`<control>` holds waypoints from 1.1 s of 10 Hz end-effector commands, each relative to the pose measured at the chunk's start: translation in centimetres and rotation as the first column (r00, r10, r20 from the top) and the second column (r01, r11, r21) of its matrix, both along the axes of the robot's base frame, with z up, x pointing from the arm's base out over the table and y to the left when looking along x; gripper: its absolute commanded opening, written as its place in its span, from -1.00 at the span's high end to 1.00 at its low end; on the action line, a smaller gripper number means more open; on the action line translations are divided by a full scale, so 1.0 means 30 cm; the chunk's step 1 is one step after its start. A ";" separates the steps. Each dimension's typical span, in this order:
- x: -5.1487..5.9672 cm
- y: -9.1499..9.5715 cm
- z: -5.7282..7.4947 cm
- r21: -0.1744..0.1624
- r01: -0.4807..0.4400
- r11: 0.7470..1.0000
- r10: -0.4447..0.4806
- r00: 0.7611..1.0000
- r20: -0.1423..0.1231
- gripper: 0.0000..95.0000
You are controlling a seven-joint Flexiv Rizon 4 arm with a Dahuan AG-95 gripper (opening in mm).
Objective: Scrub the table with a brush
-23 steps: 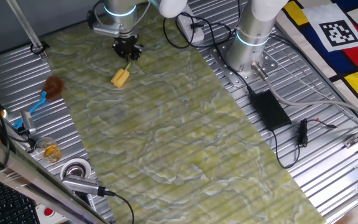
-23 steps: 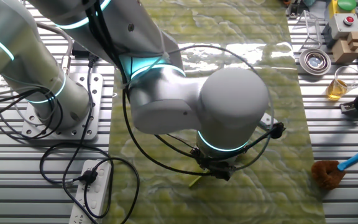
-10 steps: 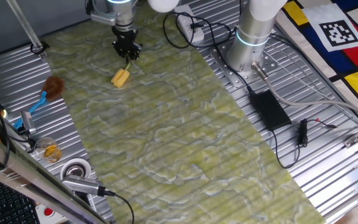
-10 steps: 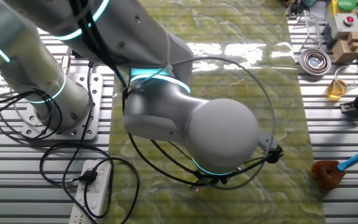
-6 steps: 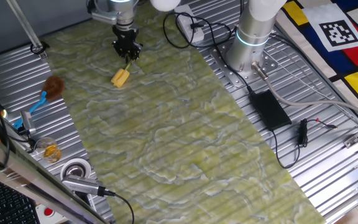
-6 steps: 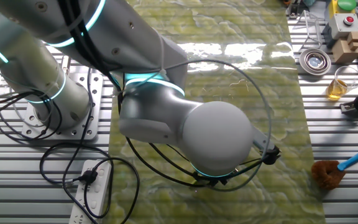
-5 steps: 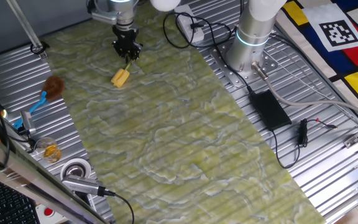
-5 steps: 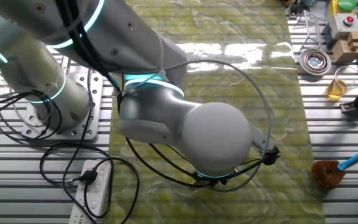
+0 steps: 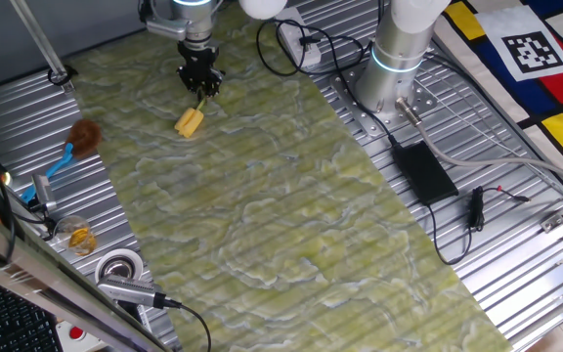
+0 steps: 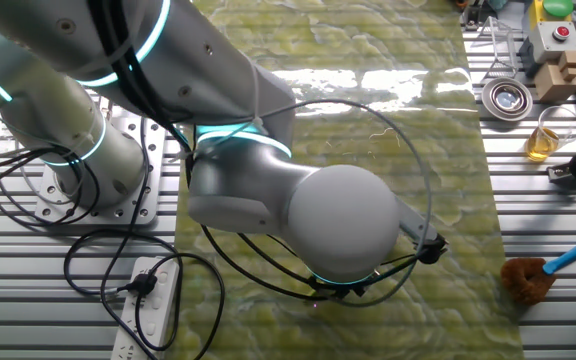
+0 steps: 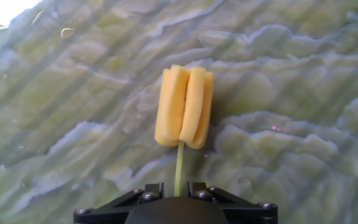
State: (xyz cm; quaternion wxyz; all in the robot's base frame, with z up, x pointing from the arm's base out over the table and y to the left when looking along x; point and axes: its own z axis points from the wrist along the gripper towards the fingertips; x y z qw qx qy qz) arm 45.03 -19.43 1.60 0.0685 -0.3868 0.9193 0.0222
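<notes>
Near the desk's [image 9: 291,196] far edge, the tool [image 9: 201,86] pinches the brush [image 9: 190,121] by its stem, head resting flat; scrubbing strokes across the desk come next.

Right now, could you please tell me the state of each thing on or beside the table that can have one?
Brush: held by its thin stem, yellow head lying on the table.
Gripper: shut on the stem.
Brown fluffy-headed brush: lying unused on the metal panel beside the table.
Glass beaker: upright, holding yellow liquid.
</notes>
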 end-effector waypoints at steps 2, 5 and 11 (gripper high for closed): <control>0.001 0.002 -0.009 -0.001 0.001 1.000 -0.001 1.000 0.007 0.60; 0.003 0.002 -0.009 -0.002 0.010 1.000 -0.010 1.000 0.011 1.00; 0.028 0.010 0.044 -0.053 0.058 0.997 -0.061 0.997 -0.053 1.00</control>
